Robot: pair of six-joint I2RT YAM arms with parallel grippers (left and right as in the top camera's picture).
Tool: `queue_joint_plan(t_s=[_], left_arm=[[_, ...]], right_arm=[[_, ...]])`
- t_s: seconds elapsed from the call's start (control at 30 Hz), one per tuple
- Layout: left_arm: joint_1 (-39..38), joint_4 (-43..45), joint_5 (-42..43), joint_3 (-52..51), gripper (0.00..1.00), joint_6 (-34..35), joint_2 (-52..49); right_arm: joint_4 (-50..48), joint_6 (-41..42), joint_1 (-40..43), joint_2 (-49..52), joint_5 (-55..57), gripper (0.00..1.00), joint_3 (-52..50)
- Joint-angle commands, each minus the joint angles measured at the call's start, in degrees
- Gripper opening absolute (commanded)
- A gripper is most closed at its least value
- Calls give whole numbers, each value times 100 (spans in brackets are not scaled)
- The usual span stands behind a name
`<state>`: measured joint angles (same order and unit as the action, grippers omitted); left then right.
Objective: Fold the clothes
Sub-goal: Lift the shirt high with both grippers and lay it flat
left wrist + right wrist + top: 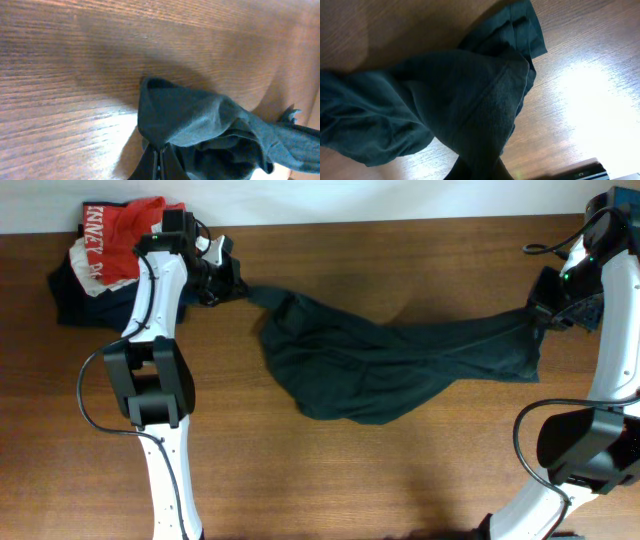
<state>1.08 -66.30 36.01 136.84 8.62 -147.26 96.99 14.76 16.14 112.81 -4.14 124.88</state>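
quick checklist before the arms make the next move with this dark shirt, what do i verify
1. Left pincer grip: ok, shut on a bunched corner of the dark T-shirt.
2. Right pincer grip: ok, the cloth runs stretched into it, though fabric covers the fingers in the wrist view.
3. Shirt spread flat: not ok, the middle sags in wrinkled folds on the table.
4. Lettered side up or down: cannot tell, no letters show.
5. Red-orange shirt clear of the cloth: ok, it lies apart, behind the left arm.
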Motion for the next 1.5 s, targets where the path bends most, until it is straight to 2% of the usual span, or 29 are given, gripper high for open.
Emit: queue_joint_plan(t_s=[0.0, 0.13, 0.23, 0.4, 0.53, 0.63, 0.7, 0.8, 0.97, 1.27, 1.47], left_arm=[[28, -227, 46, 841, 0, -52, -79], [140, -365, -9, 3032, 1, 105, -79], [350, -146, -328, 4293, 1, 922, 138], [841, 216, -326, 4295, 1, 1047, 1062], [1182, -37, -243, 4293, 1, 1088, 1814], [1228, -780, -428, 4293, 1, 804, 2133], [1139, -1473, -1021, 4238, 1, 647, 2118], [997, -1858, -1519, 3950, 1, 205, 2096], [837, -1617, -1779, 4120, 1, 177, 2406], [101, -1307, -3134, 4120, 1, 173, 4063], [68, -944, -3156, 4118, 0, 164, 5077]], right_arm=[[7, 2, -9, -92, -20, 4, 68], [35, 0, 7, -94, -37, 4, 514], [35, -87, 9, -160, -240, 4, 1366], [33, -83, 9, -258, -415, 4, 2717], [33, -44, 7, -415, -1075, 4, 3453], [35, 72, 0, -549, -1067, 4, 3462], [33, 74, 0, -540, -1064, 4, 3434], [33, 70, 0, -531, -1043, 4, 3342], [33, 68, 2, -787, -658, 4, 3405], [31, 70, 7, -1801, -549, 4, 3403], [24, 74, 7, -2424, -503, 4, 3405]])
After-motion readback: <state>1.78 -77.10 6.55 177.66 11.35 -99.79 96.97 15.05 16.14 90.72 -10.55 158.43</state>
